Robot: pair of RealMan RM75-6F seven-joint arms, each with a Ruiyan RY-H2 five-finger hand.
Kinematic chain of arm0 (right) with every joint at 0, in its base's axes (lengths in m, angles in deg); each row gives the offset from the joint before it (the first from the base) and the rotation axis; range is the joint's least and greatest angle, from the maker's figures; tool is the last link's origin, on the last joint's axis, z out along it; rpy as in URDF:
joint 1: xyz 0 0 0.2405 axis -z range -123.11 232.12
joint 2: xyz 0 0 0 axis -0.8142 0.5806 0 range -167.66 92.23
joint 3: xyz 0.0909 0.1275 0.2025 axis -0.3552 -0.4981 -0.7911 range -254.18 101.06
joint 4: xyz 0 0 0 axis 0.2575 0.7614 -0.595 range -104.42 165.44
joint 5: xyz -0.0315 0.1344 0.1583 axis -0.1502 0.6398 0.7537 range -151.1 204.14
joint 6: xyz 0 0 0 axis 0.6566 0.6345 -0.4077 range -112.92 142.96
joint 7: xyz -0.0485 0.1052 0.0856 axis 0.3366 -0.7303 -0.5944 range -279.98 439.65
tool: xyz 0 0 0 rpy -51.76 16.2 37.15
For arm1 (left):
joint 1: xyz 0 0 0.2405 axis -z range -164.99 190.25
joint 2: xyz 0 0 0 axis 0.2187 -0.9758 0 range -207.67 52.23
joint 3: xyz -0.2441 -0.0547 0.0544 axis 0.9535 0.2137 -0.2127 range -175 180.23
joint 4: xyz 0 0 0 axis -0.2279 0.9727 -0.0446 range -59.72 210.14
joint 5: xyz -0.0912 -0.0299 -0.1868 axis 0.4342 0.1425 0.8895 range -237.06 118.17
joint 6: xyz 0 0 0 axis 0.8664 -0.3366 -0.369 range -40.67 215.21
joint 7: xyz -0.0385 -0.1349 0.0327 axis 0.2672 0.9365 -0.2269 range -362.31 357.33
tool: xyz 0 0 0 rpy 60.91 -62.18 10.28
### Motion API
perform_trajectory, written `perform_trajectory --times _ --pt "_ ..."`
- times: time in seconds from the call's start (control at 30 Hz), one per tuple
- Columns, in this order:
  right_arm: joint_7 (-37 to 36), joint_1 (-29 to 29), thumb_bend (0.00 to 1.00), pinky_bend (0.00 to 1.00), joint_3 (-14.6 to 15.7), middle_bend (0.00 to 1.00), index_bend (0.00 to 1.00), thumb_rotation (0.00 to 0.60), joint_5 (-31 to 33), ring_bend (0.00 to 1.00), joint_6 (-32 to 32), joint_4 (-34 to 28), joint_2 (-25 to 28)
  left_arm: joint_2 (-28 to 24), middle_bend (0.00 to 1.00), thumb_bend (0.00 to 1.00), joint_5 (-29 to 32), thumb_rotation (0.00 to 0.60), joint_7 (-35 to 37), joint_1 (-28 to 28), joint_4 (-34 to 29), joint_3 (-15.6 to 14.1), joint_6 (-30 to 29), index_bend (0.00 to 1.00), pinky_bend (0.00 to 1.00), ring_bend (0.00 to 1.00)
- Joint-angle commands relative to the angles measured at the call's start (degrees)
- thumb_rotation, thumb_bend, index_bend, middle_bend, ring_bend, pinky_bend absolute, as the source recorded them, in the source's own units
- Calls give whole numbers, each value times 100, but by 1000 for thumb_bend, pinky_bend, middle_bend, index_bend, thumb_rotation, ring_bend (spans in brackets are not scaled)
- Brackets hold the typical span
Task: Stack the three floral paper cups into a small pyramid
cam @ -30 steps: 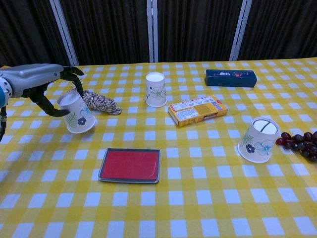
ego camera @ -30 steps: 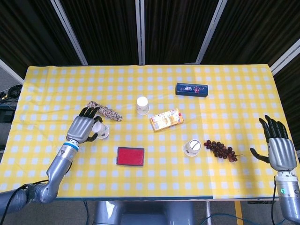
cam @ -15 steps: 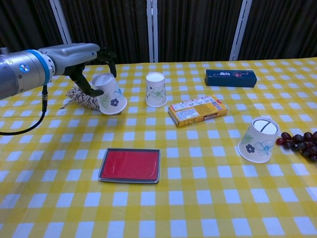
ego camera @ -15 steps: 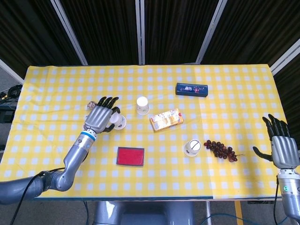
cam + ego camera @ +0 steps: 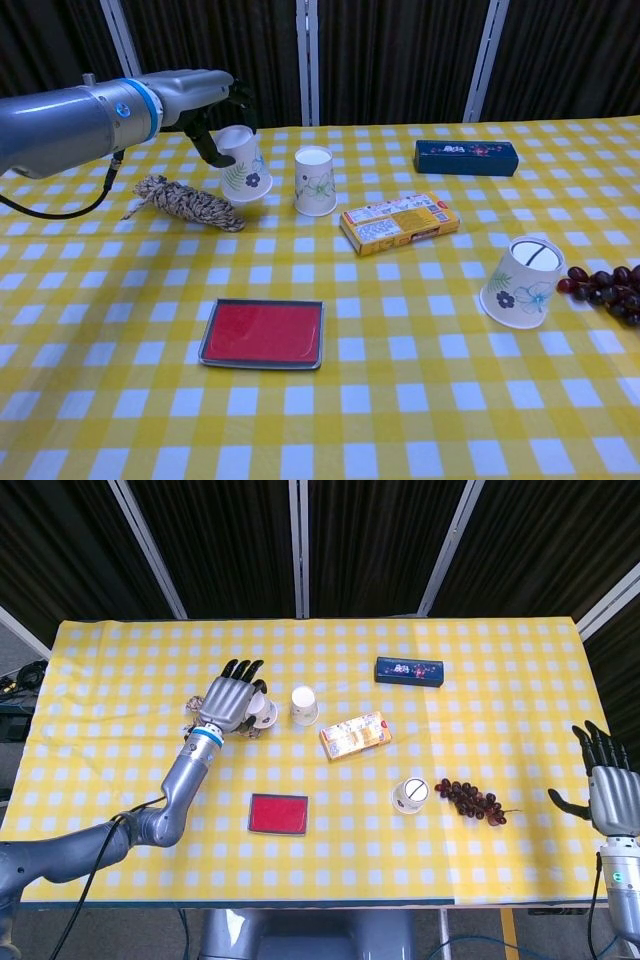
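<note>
Cups come first: our left hand [image 5: 212, 112] grips one floral cup [image 5: 241, 165] upside down, just left of the upturned cup [image 5: 315, 181] that serves as our landmark, low over the cloth and a little tilted. We judge it is held there to be set as the second base cup beside the first. A third cup [image 5: 520, 282] stands well to the right and nearer us, next to the grapes [image 5: 606, 285]. Close to the landmark's right lies an orange box [image 5: 398, 222]; a rope bundle [image 5: 187, 202] lies left of the held cup. Our right hand [image 5: 608, 788] waits far right with fingers spread, holding nothing.
</note>
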Motion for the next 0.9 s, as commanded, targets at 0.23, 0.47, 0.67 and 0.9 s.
perform_trajectory --times 0.23,0.47,0.67,0.9 --pt "27 -29 99 0 13 0 64 600 55 0 -113 26 -24 579 0 371 31 600 336 474 1074 54 459 356 0 0" --pt "8 -27 99 0 8 0 64 600 73 0 -128 30 -17 886 0 370 22 600 469 662 1641 31 660 356 0 0" --pt "-22 -19 99 0 4 0 64 600 72 0 -118 28 -6 1168 0 371 -9 600 563 819 2136 6 814 341 0 0" --pt "-38 -8 98 0 4 0 64 600 54 0 -89 11 4 1451 0 369 -69 600 652 956 2554 -4 916 326 0 0"
